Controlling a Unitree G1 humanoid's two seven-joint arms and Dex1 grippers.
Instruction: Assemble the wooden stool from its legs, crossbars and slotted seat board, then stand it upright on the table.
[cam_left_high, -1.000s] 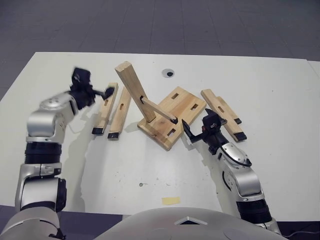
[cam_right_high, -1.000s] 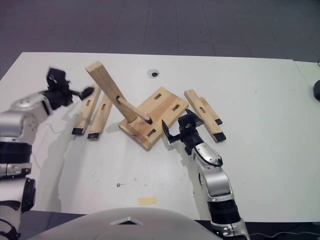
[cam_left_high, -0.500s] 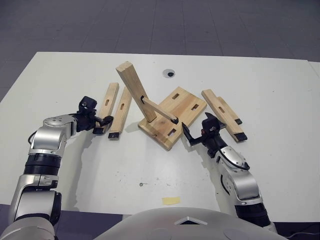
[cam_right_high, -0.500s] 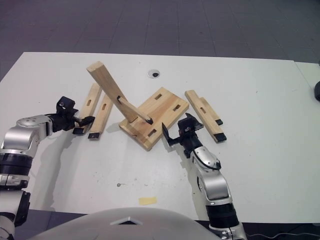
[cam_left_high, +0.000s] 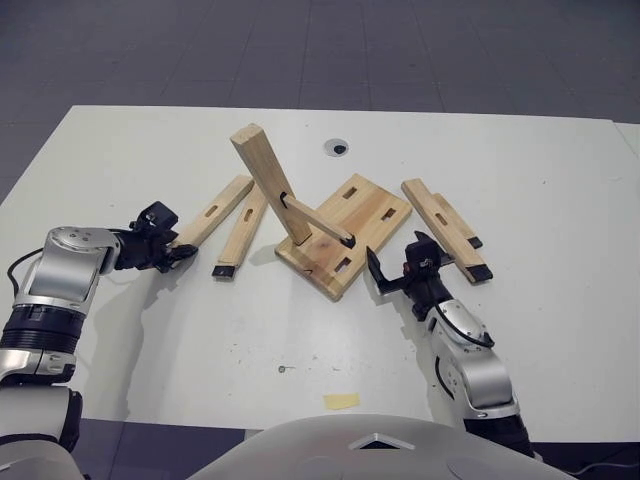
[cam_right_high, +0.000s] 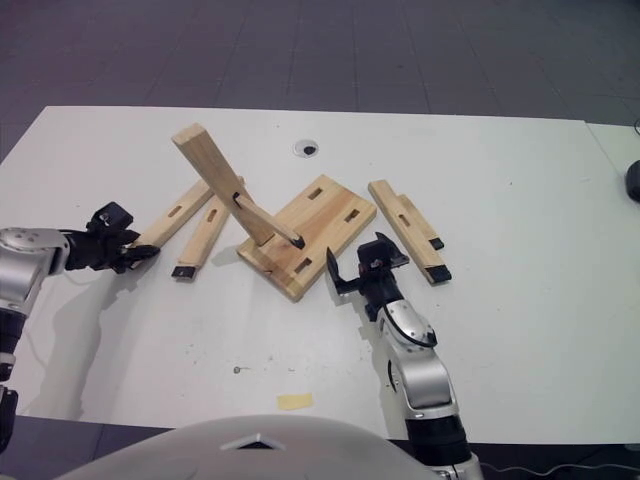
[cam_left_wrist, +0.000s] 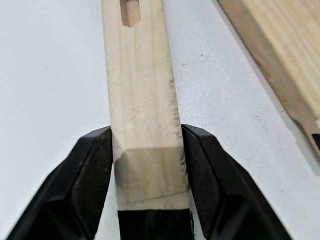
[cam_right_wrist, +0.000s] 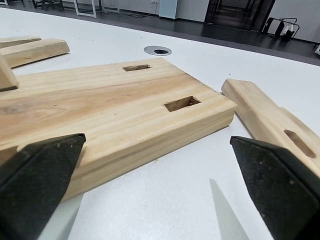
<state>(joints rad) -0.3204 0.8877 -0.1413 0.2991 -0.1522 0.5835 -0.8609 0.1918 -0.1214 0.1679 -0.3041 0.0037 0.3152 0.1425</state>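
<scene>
We're seeing the left fingers (cam_left_wrist: 90, 175), clamped on a leg (cam_left_high: 212, 211), dragging it toward the bench's (cam_left_high: 560, 330) left edge and hiding its tip; the right fingers (cam_right_wrist: 40, 175) are gaping wide.

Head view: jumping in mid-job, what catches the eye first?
A slanted leg stands on the slotted seat board in the middle of the table, with a crossbar jutting from its side. At the robot's left, the left gripper is shut on the end of a loose leg; the right gripper sits open by the board's near corner.
</scene>
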